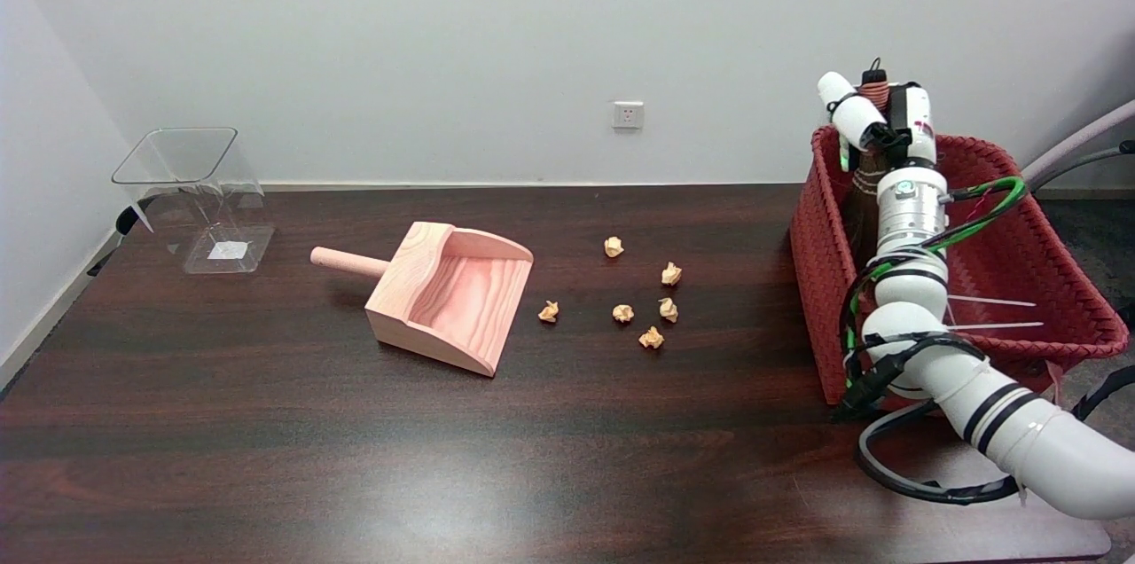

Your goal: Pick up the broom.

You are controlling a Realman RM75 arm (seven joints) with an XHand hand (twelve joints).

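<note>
The broom point(874, 90) stands upright in the far left corner of the red woven basket point(820, 271). Its red-wound handle top with a black loop pokes up, and its dark bristles point(862, 202) show below inside the basket. My right hand point(882, 119) is at the handle just under that top, fingers wrapped around it; one white finger sticks out to the upper left. The arm reaches in over the basket from the lower right and hides most of the broom's middle.
A wooden dustpan point(448, 298) lies at the table's middle left, mouth toward several crumpled paper scraps point(623, 312). A clear plastic bin point(197, 196) stands at the far left. White cable-tie ends stick out from the arm over the basket. A chair point(1077, 147) is beyond the right edge.
</note>
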